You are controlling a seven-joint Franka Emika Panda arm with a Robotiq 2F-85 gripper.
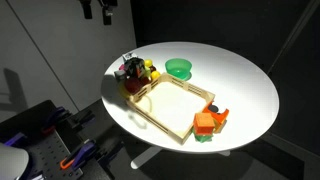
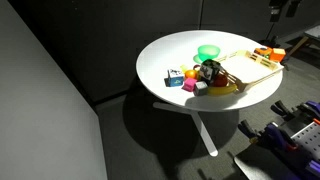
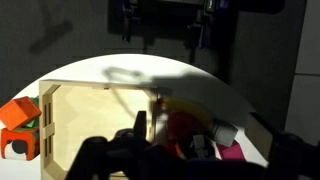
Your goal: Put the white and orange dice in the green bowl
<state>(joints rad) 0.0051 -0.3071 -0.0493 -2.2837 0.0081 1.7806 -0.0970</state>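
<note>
The white and orange dice [image 2: 190, 74] is a tiny cube in the toy cluster at the table's edge, next to a blue cube [image 2: 175, 80]. In the wrist view it shows as a small whitish cube [image 3: 222, 132] beside a pink block. The green bowl [image 1: 179, 68] sits on the white table beside the wooden tray and also shows in an exterior view [image 2: 207, 52]. My gripper [image 1: 105, 10] hangs high above the table, far from the dice. Its dark fingers [image 3: 188, 152] are spread apart and empty.
A wooden tray [image 1: 160, 108] lies mid-table. An all-orange blocky toy with a green base [image 1: 208, 122] stands at its corner. A cluster of toys [image 1: 133, 72] with yellow and red pieces sits by the tray. The round table's edge [image 1: 262, 120] is close on some sides.
</note>
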